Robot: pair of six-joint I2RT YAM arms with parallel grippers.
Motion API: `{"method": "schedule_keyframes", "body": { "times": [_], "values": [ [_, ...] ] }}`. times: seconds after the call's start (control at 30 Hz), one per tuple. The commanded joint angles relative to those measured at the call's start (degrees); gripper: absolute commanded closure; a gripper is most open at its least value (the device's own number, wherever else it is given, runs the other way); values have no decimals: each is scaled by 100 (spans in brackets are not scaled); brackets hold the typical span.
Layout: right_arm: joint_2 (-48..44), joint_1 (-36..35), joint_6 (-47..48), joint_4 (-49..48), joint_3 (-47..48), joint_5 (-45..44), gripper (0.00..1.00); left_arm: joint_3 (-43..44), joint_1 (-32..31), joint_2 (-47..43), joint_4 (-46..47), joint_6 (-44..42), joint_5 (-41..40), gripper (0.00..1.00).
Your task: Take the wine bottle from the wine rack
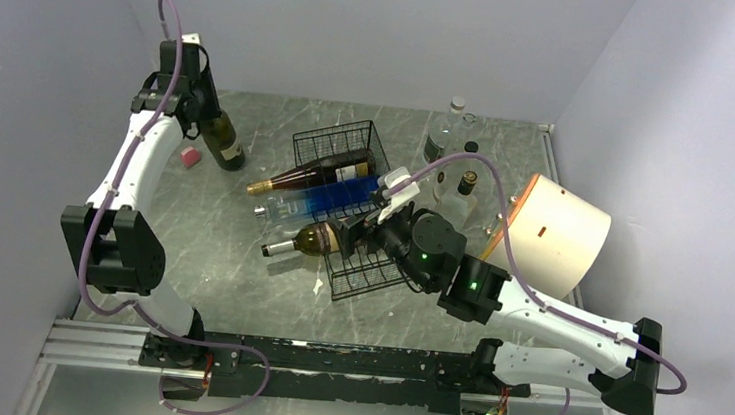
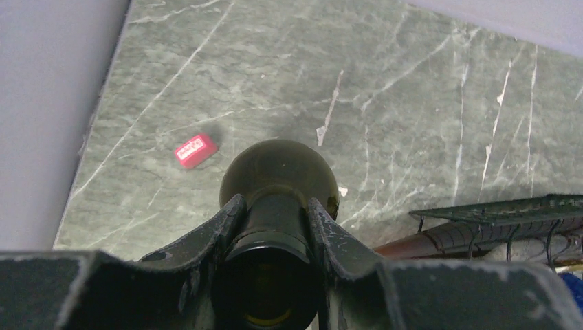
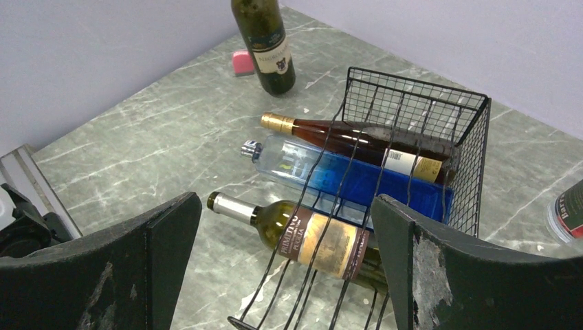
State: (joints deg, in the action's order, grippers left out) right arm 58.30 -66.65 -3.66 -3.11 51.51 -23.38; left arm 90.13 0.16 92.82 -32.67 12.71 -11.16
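Fingers (image 2: 232, 218) of left gripper (image 2: 275, 206) clamped on neck of dark glass wine bottle (image 1: 221, 138), upright just above veined stone tabletop (image 1: 229, 251), upper left, off black wire wine rack (image 3: 412, 103). Right gripper (image 3: 285, 203) spread wide over rack; three glass bottles (image 3: 323, 240) lying inside; rack's near end cut off.

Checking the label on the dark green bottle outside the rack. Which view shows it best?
Right wrist: the dark green bottle shows its label facing the camera. Top external shows the bottle small, angled. Left wrist sees only shoulder and neck from above.
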Motion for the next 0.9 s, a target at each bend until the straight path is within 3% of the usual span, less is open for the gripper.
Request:
{"method": "schedule_keyframes", "body": {
  "times": [0.0,0.13,0.47,0.87],
  "values": [
    [91,24,-91,-163,18,-23,0,-10,112,-57,976,-267,561,93],
    [194,27,-67,-258,-7,38,0,14,243,135,1025,-335,880,93],
    [239,26,-21,-169,35,112,0,245,283,337,715,-550,581,91],
    [231,26,-248,-40,-12,120,0,160,282,222,677,-572,430,74]
  ]
}}
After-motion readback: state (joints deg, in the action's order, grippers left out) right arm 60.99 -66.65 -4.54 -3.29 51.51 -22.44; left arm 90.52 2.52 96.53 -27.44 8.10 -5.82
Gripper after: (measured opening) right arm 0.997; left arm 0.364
